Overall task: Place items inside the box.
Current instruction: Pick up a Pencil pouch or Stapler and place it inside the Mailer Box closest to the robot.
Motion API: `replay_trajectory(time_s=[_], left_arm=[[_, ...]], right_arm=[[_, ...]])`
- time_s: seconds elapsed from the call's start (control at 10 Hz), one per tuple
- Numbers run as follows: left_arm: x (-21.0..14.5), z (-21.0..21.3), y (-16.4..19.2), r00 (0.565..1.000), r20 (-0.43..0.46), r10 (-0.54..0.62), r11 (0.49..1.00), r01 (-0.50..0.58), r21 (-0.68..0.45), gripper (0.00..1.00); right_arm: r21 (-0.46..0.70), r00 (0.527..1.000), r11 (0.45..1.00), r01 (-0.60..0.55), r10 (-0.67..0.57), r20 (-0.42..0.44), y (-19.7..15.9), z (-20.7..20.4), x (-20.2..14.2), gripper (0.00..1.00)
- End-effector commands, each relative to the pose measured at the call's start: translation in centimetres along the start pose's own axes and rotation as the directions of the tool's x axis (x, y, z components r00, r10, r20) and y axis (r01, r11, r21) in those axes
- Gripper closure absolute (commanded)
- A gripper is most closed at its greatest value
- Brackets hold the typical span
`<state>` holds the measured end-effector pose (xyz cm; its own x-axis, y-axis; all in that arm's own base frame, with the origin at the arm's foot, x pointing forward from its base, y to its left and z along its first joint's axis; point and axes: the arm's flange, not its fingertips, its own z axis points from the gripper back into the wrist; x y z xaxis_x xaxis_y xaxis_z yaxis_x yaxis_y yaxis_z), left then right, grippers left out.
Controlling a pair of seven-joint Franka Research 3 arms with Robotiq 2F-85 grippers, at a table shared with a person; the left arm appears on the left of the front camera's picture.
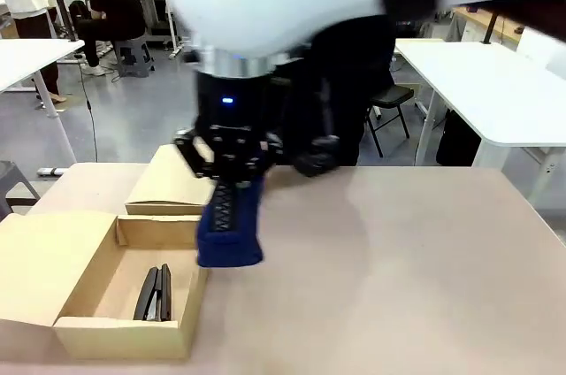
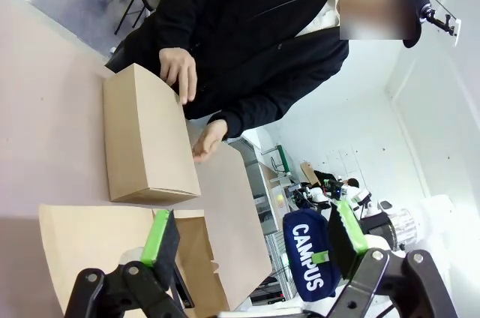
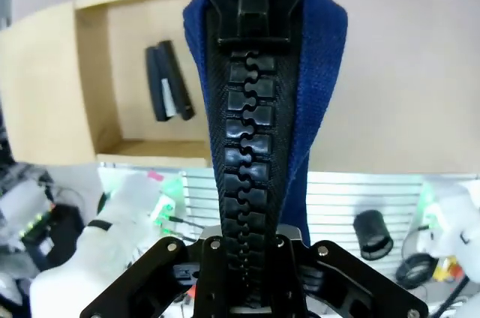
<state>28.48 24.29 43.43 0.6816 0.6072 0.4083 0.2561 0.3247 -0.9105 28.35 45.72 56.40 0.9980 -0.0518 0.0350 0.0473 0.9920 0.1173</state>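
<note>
Navy zip pouch (image 1: 228, 225) hangs from our right gripper (image 1: 228, 182), fingers clamped on its zipped end, just beside the open box (image 1: 88, 326) holding the small black stapler (image 1: 153, 294), probably so it drops in lengthways, while our left gripper (image 2: 253, 228) stands empty, fingers apart.

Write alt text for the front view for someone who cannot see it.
The robot's black right gripper holds a navy fabric zip pouch by its zipper end beside an open cardboard box containing a small black stapler. A person in black is across the beige table.
</note>
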Motion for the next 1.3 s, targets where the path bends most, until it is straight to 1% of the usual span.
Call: replay_trajectory(time_s=[0.0, 0.3, 0.5, 0.6, 0.7, 0.8, 0.9, 1.0, 1.2], left_arm=[[0.0, -0.2, -0.1, 1.0, 0.02, -0.017, 1.0, 0.017, -0.024, 0.0], [0.0, -0.2, -0.1, 1.0, 0.02, -0.017, 1.0, 0.017, -0.024, 0.0], [0.0, -0.2, -0.1, 1.0, 0.02, -0.017, 1.0, 0.017, -0.024, 0.0], [0.0, -0.2, -0.1, 1.0, 0.02, -0.017, 1.0, 0.017, -0.024, 0.0], [0.0, -0.2, -0.1, 1.0, 0.02, -0.017, 1.0, 0.017, -0.024, 0.0], [0.0, -0.2, -0.1, 1.0, 0.02, -0.017, 1.0, 0.017, -0.024, 0.0], [0.0, -0.2, -0.1, 1.0, 0.02, -0.017, 1.0, 0.017, -0.024, 0.0], [0.0, -0.2, -0.1, 1.0, 0.02, -0.017, 1.0, 0.017, -0.024, 0.0], [0.0, -0.2, -0.1, 1.0, 0.02, -0.017, 1.0, 0.017, -0.024, 0.0]], right_arm=[[0.034, 1.0, 0.999, 0.012, -0.012, 0.006, -3.7, -1.2, -1.8, 0.93], [0.029, 1.0, 0.999, 0.017, -0.017, 0.01, -4.4, -1.3, -1.7, 0.93], [0.03, 1.0, 1.0, 0.004, -0.004, 0.01, -2.9, -1.8, -1.2, 0.93], [0.029, 0.999, 0.999, -0.013, 0.012, 0.036, -0.8, -2.3, -0.6, 0.93], [0.015, 0.997, 0.999, -0.039, 0.038, 0.072, 2.6, -3.4, 0.4, 0.93], [0.008, 0.996, 0.997, -0.081, 0.081, 0.046, 6.7, -5.2, 1.6, 0.93], [-0.036, 0.988, 0.989, -0.142, 0.143, 0.054, 10.5, -7.0, 2.5, 0.93], [-0.056, 0.982, 0.982, -0.181, 0.184, 0.051, 13.0, -8.3, 3.1, 0.93], [-0.013, 0.982, 0.982, -0.19, 0.19, 0.003, 16.7, -9.9, 3.0, 0.93]])
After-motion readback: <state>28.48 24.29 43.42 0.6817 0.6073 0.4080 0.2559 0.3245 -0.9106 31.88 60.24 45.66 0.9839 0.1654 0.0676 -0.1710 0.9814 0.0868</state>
